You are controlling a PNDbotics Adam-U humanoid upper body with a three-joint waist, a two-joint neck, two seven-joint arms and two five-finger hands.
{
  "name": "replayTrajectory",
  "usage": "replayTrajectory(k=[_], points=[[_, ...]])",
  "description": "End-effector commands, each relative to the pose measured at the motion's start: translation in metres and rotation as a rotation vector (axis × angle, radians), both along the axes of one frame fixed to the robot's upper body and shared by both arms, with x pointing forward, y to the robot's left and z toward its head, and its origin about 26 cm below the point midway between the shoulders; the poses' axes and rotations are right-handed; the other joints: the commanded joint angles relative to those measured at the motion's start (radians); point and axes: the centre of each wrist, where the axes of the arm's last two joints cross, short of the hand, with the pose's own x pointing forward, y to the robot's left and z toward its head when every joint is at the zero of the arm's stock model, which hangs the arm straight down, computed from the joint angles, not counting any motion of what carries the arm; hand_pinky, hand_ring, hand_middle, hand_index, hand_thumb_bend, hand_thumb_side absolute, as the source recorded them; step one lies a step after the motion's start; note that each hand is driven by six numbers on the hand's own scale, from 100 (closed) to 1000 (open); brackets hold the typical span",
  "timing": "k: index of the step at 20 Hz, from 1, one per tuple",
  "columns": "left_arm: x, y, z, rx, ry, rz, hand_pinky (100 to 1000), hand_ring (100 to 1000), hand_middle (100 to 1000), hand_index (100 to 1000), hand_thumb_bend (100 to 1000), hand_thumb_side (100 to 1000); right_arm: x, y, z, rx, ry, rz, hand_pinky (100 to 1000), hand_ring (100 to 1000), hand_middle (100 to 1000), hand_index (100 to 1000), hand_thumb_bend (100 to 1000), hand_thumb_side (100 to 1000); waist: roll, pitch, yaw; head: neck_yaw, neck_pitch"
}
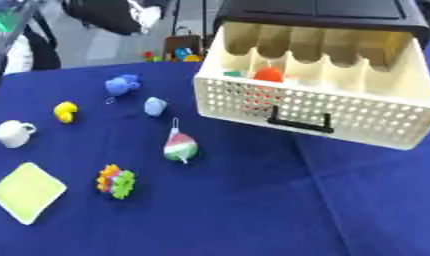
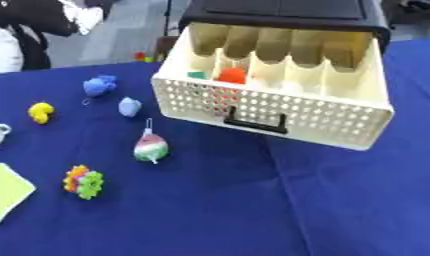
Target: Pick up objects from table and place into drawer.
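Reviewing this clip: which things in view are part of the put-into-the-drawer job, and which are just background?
Job things:
open cream drawer, an orange thing already in it
blue toy
pale blue piece
yellow toy
white cup
red-white-green ornament
multicoloured toy
yellow-green square

Background:
blue tablecloth
small colourful items beyond the table

Part of a robot hand is in view.

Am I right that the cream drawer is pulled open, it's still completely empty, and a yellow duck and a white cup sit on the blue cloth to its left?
Not quite. The drawer is pulled open, but it is not empty: the left eye view shows an orange-red object inside, with a small green thing beside it. The yellow duck and white cup do sit on the blue cloth to its left.
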Motion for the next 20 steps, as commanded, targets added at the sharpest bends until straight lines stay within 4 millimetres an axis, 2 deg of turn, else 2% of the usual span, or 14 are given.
replayTrajectory(k=[1,7,11,18,20], points=[[-0.005,-0.007,0.013,-0.018,-0.029,-0.034,156,397,366,548,100,397,-0.002,0.001,0.008,-0.01,-0.017,0.009,298,526,461,720,122,744,-0.002,-0.02,-0.004,0.014,0.008],[0.003,-0.027,0.015,-0.07,0.004,-0.103,146,387,353,539,100,417,-0.002,0.003,0.009,-0.003,-0.018,0.019,303,525,463,719,122,745,0.008,-0.019,-0.018,0.03,-0.003],[0.014,-0.037,0.009,-0.097,0.044,-0.127,141,383,345,532,100,445,-0.002,0.003,0.011,0.004,-0.024,0.026,311,526,467,719,122,744,0.01,-0.016,-0.023,0.036,-0.033],[0.035,-0.049,-0.004,-0.143,0.116,-0.143,134,377,335,524,100,473,-0.002,0.005,0.014,0.014,-0.039,0.039,316,527,469,718,122,744,0.01,-0.006,-0.035,0.028,-0.173],[0.038,-0.052,-0.006,-0.151,0.132,-0.149,132,375,332,521,100,485,-0.001,0.006,0.015,0.017,-0.041,0.042,318,527,470,717,123,743,0.01,-0.005,-0.037,0.022,-0.201]])
